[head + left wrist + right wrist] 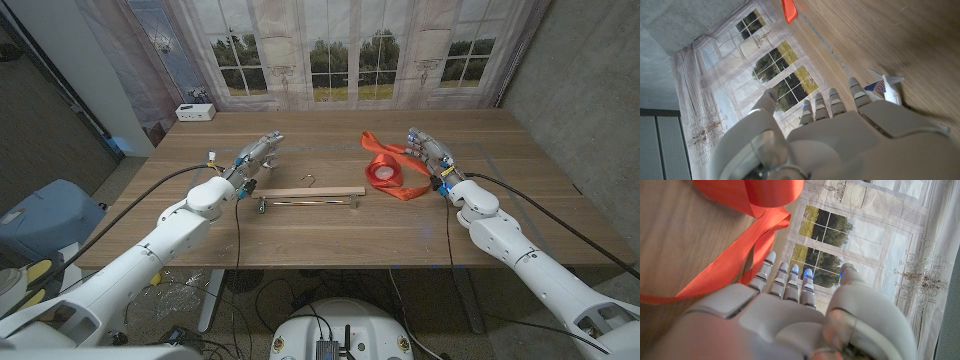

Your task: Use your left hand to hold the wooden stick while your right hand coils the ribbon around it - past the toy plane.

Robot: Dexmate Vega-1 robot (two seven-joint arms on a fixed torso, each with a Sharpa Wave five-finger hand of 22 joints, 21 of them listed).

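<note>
- We have not begun: the stick [309, 193] lies bare on the table [330, 240].
- The ribbon [390, 170] lies loose just right of the stick.
- Our left hand [255, 155], fingers straight, holds nothing beside the stick's left end.
- Our right hand [432, 150], fingers straight, empty, is at the ribbon.
- The plane [887, 88] sits near the left hand.

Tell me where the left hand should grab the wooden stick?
Probably its left end: the wooden stick lies flat, running left-right, and that end is nearest the open left hand. Come down from above, leaving the right part bare for the orange ribbon.

wooden stick [308, 192] lying flat, orange ribbon [386, 170] loose
</note>
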